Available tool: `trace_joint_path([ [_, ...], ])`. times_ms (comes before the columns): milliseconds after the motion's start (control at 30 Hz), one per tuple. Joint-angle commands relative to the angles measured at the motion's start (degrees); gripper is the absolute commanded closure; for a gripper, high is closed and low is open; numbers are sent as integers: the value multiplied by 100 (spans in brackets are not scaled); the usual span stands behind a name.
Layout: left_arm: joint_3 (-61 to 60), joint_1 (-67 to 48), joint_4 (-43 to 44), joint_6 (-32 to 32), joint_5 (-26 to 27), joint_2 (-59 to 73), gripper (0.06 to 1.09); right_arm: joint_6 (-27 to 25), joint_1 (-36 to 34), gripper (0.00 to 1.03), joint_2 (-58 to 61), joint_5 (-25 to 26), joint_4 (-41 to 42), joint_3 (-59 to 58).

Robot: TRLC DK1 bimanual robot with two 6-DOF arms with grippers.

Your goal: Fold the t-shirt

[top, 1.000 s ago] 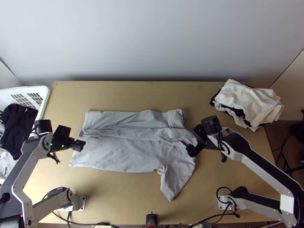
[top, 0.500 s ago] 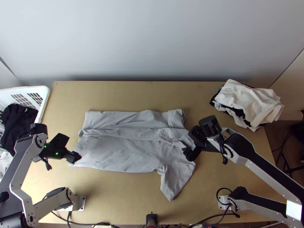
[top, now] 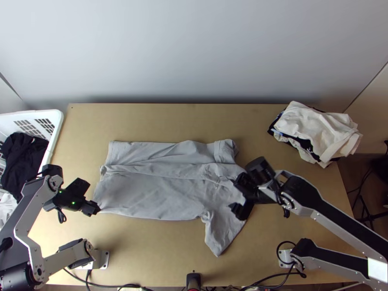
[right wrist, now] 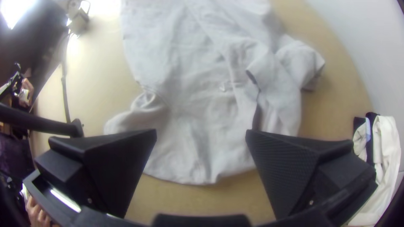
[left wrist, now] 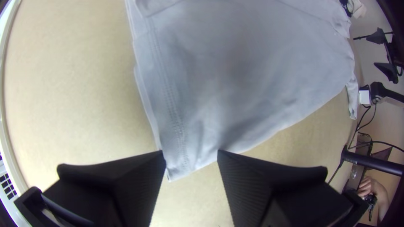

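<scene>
Grey t-shirt [top: 150,191] — soft, creased; stitched hem [left wrist: 170,101]; wedge-shaped sleeve [top: 223,235].

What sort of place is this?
Probably a robot test bench for laundry: two robot arms at a wooden table, a grey t-shirt between them, a pile of clothes and a white basket.

Light wooden bench [top: 160,121] carrying pale grey t-shirt [top: 150,191] across middle — long crease running lengthwise, one sleeve [top: 223,237] pointing toward near edge. White and dark cloths [top: 315,128] lying piled at far right corner. Cables [top: 77,278] trailing along near edge — arms' metal base plates [top: 103,259] sitting near both sides.
</scene>
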Motion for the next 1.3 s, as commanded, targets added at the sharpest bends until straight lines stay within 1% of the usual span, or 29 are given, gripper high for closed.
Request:
trace_joint_path([
  [0,-137,25,40,141,17,241,84,-171,736,5,193,-162,-486,38],
  [67,-137,16,189,97,17,188,101,-276,1026,5,254,-162,-574,3],
  [100,-137,16,260,80,17,144,105,-311,1175,5,298,-162,-574,-32],
  [167,-101,25,304,18,17,57,105,-364,1439,5,430,-162,-547,-111],
  [233,-75,34,312,-43,35,4,105,-302,1720,5,650,-162,-530,-129],
  [267,-75,43,312,-43,131,-58,105,-258,1870,5,755,-170,-503,-137],
  [400,-49,43,330,-237,334,-234,105,-21,2353,5,1045,-337,-196,-217],
  [600,-22,-151,435,-579,439,-269,105,76,2924,5,1344,-460,217,-331],
  [700,30,-256,453,-755,439,-286,105,93,3118,5,1467,-469,499,-568],
  [800,66,-274,479,-852,439,-295,105,102,3171,5,1564,-469,692,-709],
  [867,48,-274,479,-861,439,-295,105,146,3171,10,1572,-469,780,-744],
  [900,48,-265,488,-869,439,-295,105,155,3162,10,1572,-460,824,-753],
  [1000,39,-274,594,-1010,439,-286,105,287,3100,26,1616,-390,1026,-814],
  [1033,48,-300,638,-1089,439,-286,105,401,3083,32,1678,-285,1070,-841],
  [1200,118,-669,875,-1599,439,-286,105,585,3047,74,1687,41,1351,-1052],
  [1267,162,-801,910,-1704,439,-277,105,594,3021,92,1625,102,1457,-1095],
])
